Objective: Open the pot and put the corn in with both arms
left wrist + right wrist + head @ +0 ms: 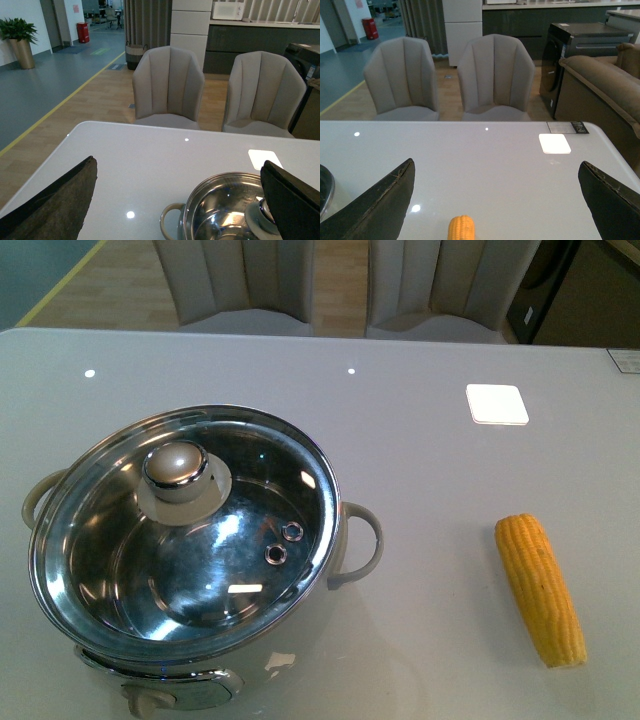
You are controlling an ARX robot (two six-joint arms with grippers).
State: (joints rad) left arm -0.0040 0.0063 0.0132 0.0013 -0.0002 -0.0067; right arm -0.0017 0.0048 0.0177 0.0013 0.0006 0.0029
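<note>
"Glossy white table [420, 480], two grey chairs [169, 85] behind it, and nothing picked up. Why does the left gripper [178, 162] hang where it does?"

"It hovers above and just short of the pot [295, 640], fingers [60, 200] spread wide with nothing between them. The glass lid [240, 525] sits on the pot. Its silver knob [177, 468] peeks out beside one finger and is probably that arm's target."

"And the right gripper [496, 165]?"

"Equally wide apart and empty. The corn cob [461, 227] lies flat on the table just ahead of and below it, roughly centred between its fingers and well apart from the pot. That pairing looks deliberate: one arm per object, so the lid can be lifted while the cob is carried over."

"Is either one touching anything?"

"Not as far as the wrist views show, and the front view shows neither arm. The task looks barely begun, with the lid on and the cob untouched."

"Any risks?"

"The cob is round and tapered, so it may roll when pinched. The knob looks slick."
</note>
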